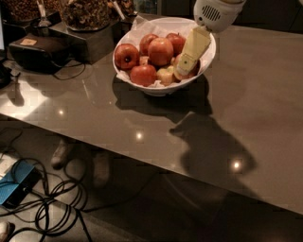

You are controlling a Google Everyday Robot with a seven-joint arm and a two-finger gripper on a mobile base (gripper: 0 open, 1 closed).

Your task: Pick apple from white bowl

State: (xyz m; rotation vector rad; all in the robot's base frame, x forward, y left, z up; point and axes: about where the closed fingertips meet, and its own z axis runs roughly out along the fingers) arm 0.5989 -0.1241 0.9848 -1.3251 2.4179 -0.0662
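Observation:
The white bowl, lined with white paper, stands at the back of the dark table and holds several apples. The large red-orange apple lies in its middle. A deep red apple is at the left, and a small pale yellow-green apple is at the front. My gripper reaches down from the top right into the right side of the bowl. Its cream tip rests just right of the small pale apple and covers part of another reddish apple.
The grey table runs right and forward from the bowl. Dark boxes and containers of snacks stand behind and to the left of the bowl. Cables and a blue item lie on the floor below.

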